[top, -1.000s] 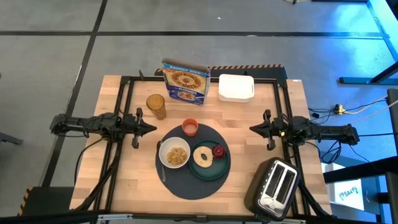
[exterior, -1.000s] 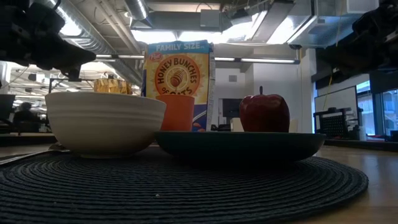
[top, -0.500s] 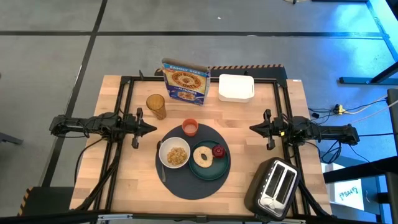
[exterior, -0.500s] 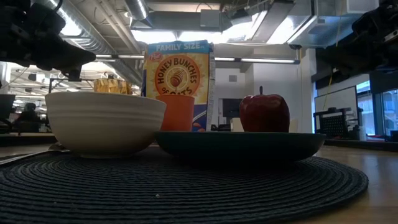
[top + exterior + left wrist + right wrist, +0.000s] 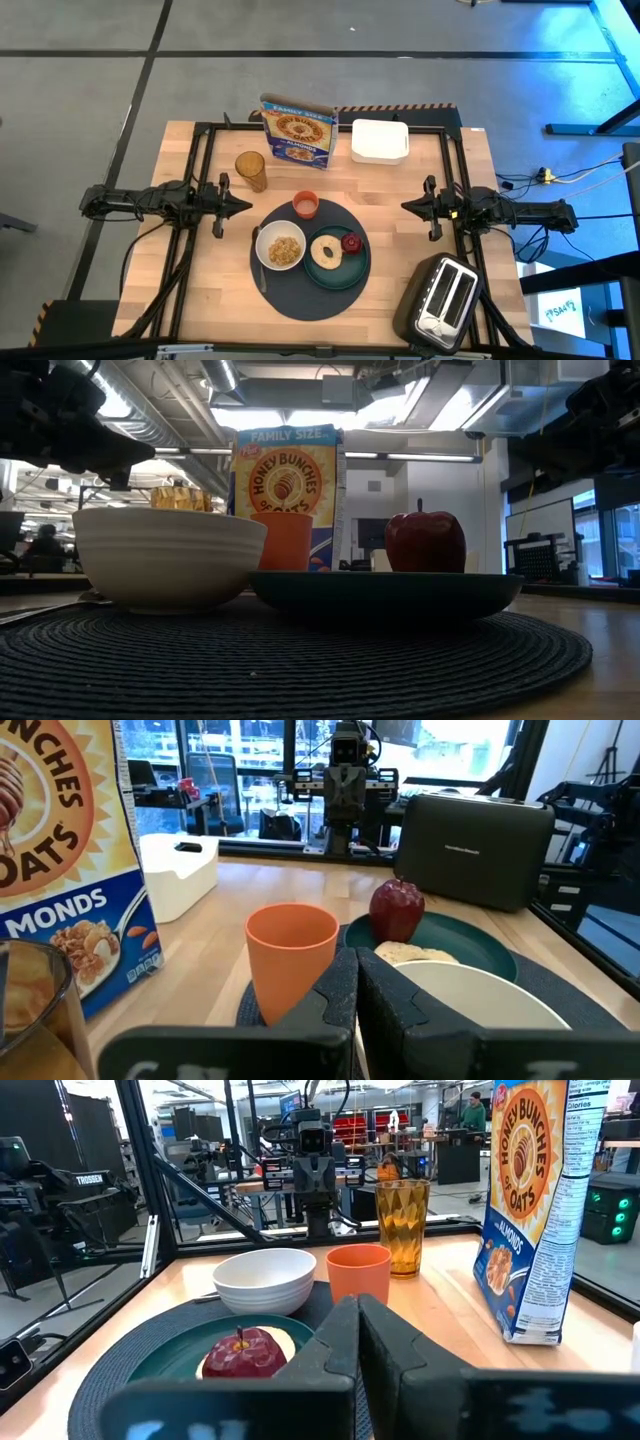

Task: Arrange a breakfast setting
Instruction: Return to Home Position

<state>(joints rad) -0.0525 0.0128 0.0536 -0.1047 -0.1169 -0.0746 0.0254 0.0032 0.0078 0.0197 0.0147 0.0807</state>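
Grey floor (image 5: 80, 90) below; ceiling pipes (image 5: 190, 395), windows (image 5: 240, 755) beyond.

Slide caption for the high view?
Breakfast set on the placemat: spoon, white bowl, teal plate with bagel and red fruit, orange cup; left arm and right arm parked at the sides, jaws shut.

My counter (image 5: 390, 190), wood | mat (image 5: 300, 300) mid | box (image 5: 298, 130) beside white tub (image 5: 380, 140) | glass (image 5: 251, 170) near box | toaster (image 5: 440, 298) at right-arm corner
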